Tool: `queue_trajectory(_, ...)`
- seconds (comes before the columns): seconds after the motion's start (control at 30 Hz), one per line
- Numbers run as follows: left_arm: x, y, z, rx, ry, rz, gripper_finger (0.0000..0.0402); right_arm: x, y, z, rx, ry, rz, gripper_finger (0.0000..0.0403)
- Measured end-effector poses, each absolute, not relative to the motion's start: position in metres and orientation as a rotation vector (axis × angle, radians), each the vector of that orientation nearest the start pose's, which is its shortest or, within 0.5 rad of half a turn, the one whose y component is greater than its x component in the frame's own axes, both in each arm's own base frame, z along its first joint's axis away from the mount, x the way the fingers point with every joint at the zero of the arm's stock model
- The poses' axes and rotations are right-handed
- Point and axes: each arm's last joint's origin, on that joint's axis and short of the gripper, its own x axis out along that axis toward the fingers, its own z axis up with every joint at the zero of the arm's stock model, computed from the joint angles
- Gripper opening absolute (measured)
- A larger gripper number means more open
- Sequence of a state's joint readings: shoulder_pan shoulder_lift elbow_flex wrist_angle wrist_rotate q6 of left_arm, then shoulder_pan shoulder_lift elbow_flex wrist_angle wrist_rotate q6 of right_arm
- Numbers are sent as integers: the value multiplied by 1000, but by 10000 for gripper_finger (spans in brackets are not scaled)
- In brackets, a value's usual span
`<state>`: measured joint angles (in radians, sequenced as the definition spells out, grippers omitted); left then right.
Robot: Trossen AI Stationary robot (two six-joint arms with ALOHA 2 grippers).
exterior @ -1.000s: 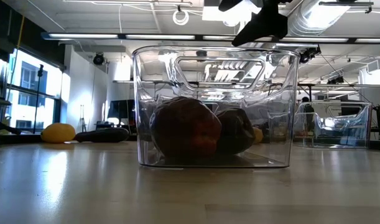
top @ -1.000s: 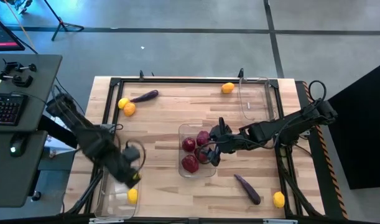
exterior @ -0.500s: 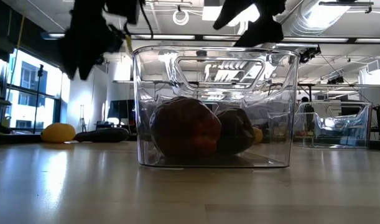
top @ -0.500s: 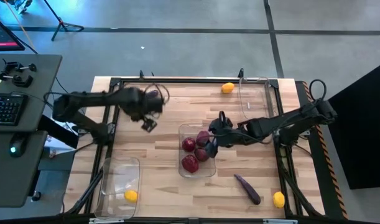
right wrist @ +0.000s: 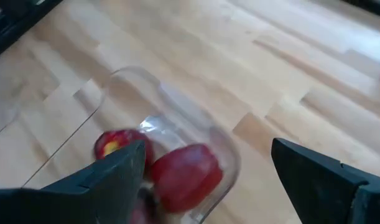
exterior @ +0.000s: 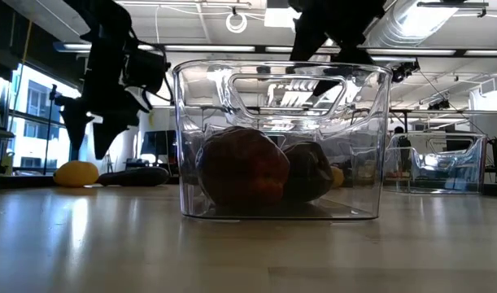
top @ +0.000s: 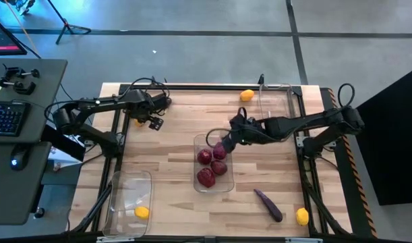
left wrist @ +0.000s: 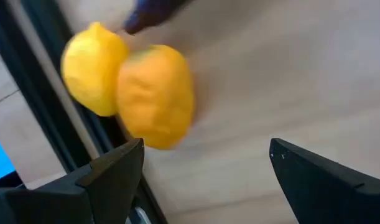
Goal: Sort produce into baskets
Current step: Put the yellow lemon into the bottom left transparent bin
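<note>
Sitting in the centre bin (top: pixel 213 164) are the dark red fruits (top: pixel 206 177). A yellow fruit (top: pixel 142 212) lies in the near-left bin (top: pixel 127 202); the far-right bin (top: pixel 275 103) has a yellow fruit (top: pixel 247 96) just outside it. An eggplant (top: pixel 268 204) and another yellow fruit (top: pixel 302 216) lie near right. Left gripper (top: pixel 154 122), fingers wide and holding nothing, hovers at far left by a lemon (left wrist: pixel 92 68) and orange fruit (left wrist: pixel 155 94). Right gripper (top: pixel 227 141), wide and holding nothing, hangs over the centre bin's far rim.
</note>
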<state>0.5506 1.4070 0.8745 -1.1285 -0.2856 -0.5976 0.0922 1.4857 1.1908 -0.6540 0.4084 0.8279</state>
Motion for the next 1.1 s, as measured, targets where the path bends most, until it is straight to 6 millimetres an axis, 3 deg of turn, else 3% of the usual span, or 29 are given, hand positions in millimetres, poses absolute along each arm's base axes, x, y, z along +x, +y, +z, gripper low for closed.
queue_trajectory(0.33, 159, 137, 183, -740, 1342, 1289, 335, 304, -14, 276, 453, 779, -642, 339)
queue_trajectory(0.53, 156, 144, 182, -762, 1301, 1340, 335, 304, -19, 275, 395, 820, -589, 339)
queue_trajectory(0.73, 144, 145, 169, -832, 1316, 1352, 335, 302, -25, 274, 386, 836, -605, 339)
queue_trajectory(1.1, 146, 146, 153, -848, 1214, 1330, 322, 302, -28, 274, 396, 835, -616, 339)
